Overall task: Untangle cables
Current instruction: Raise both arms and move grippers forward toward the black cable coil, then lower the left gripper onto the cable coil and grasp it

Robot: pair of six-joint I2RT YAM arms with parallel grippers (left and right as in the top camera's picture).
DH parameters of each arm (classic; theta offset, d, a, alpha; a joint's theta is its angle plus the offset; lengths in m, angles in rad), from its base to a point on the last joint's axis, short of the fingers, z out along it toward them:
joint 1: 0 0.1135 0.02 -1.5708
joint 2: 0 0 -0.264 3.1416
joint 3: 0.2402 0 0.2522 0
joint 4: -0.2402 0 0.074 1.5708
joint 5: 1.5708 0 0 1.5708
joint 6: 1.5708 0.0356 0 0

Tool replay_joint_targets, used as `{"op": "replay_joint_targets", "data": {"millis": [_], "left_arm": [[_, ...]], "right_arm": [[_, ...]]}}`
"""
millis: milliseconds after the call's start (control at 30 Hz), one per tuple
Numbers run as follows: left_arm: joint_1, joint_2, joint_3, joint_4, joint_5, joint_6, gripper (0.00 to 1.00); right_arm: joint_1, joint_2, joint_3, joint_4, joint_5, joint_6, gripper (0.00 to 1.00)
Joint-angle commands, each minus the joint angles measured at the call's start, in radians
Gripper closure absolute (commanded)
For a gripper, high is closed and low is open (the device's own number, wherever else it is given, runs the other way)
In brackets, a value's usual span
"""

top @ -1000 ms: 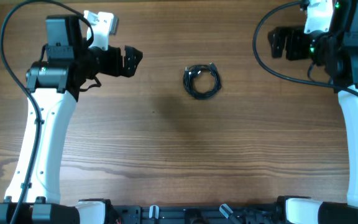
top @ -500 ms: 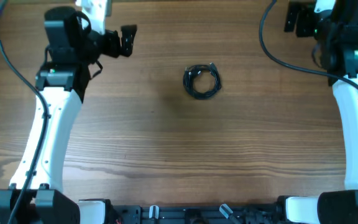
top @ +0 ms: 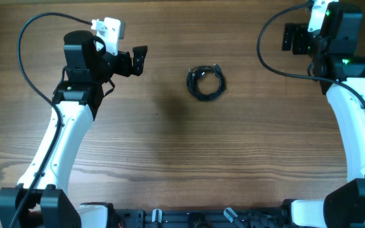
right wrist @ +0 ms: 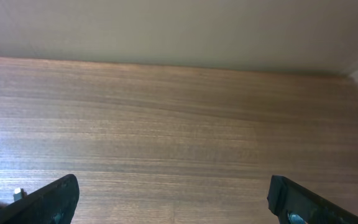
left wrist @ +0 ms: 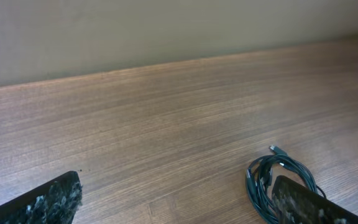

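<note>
While the coiled cables (top: 206,83) lay untouched on the counter (top: 182,158), the left pincer (top: 138,60) and right pincer (top: 294,38) hung wide and empty, the approach not yet made and a reach for one strand likely next.

We find the cables (top: 206,83) lying in one bundle on the surface (top: 182,152), around its middle and toward the far side. The left tool (top: 140,60) hangs near their left, the right tool (top: 287,38) well apart on their right, nearer the far edge.
</note>
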Motion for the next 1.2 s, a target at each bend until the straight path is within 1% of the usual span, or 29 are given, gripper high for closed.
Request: {"op": "replay_joint_targets", "data": {"millis": [0,100,133,167,200,267,333,367,433,500,567,633,667,733,800,867,933,1000,1033,1067,1100,1167], "left_arm": [[-0.003,-0.010,-0.006,0.003,-0.036,-0.019,0.00],[-0.003,-0.009,-0.006,0.070,-0.074,-0.020,0.00],[-0.005,-0.010,-0.006,0.073,-0.074,-0.020,0.00],[-0.005,-0.021,-0.003,0.011,-0.074,-0.019,0.00],[-0.006,-0.035,-0.006,-0.048,-0.074,-0.013,0.00],[-0.011,-0.089,-0.016,-0.055,-0.074,-0.016,0.00],[-0.020,-0.186,-0.017,-0.068,-0.088,-0.016,0.00],[-0.023,-0.242,-0.021,-0.073,-0.123,-0.016,0.00],[-0.023,-0.287,-0.048,-0.073,-0.148,-0.015,0.00],[-0.026,-0.318,-0.104,-0.049,-0.148,-0.016,0.00],[-0.062,-0.405,-0.263,0.042,-0.150,-0.015,0.00],[-0.062,-0.450,-0.323,0.080,-0.171,-0.015,0.00],[-0.062,-0.478,-0.346,0.085,-0.195,-0.014,0.00],[-0.062,-0.499,-0.350,0.074,-0.194,-0.013,0.00],[-0.062,-0.492,-0.351,0.052,-0.194,-0.013,0.00],[-0.063,-0.478,-0.351,0.063,-0.194,-0.017,0.00],[-0.063,-0.460,-0.351,0.083,-0.190,-0.028,0.00],[-0.072,-0.425,-0.351,0.090,-0.190,-0.040,0.00],[-0.080,-0.403,-0.350,0.090,-0.181,-0.079,0.00],[-0.089,-0.369,-0.350,0.101,-0.136,-0.107,0.00],[-0.097,-0.348,-0.350,0.118,-0.098,-0.107,0.00],[-0.124,-0.307,-0.350,0.206,-0.031,-0.113,0.00]], "right_arm": [[-0.001,-0.004,-0.002,0.027,0.050,-0.010,0.00],[-0.001,-0.007,0.017,0.169,0.106,-0.036,0.00],[-0.001,-0.007,0.022,0.167,0.106,-0.051,0.00],[0.002,-0.008,0.026,0.130,0.134,-0.105,0.00],[0.002,-0.008,0.026,0.092,0.193,-0.108,0.00],[0.002,-0.026,0.026,0.037,0.227,-0.111,0.00],[0.008,-0.078,0.025,0.004,0.220,-0.096,0.00],[0.010,-0.114,0.025,-0.013,0.189,-0.084,0.00],[0.010,-0.158,0.025,-0.037,0.107,-0.069,0.00],[0.017,-0.189,0.014,-0.069,0.093,-0.043,0.00],[0.025,-0.282,-0.069,-0.032,0.106,-0.057,0.00],[0.025,-0.377,-0.177,0.014,0.113,-0.051,0.00],[0.025,-0.422,-0.230,0.039,0.125,-0.051,0.00],[0.025,-0.515,-0.346,0.077,0.150,-0.037,0.00],[0.025,-0.568,-0.398,0.084,0.150,0.010,0.00],[0.025,-0.569,-0.401,0.058,0.122,0.098,0.00],[0.025,-0.533,-0.401,0.014,0.029,0.182,0.00],[0.025,-0.449,-0.401,-0.002,-0.092,0.242,0.00],[0.025,-0.417,-0.401,0.003,-0.140,0.277,0.00],[0.025,-0.373,-0.399,0.012,-0.211,0.289,0.00],[0.025,-0.345,-0.397,0.014,-0.230,0.290,0.00],[0.031,-0.296,-0.397,0.010,-0.230,0.282,0.00]]}}
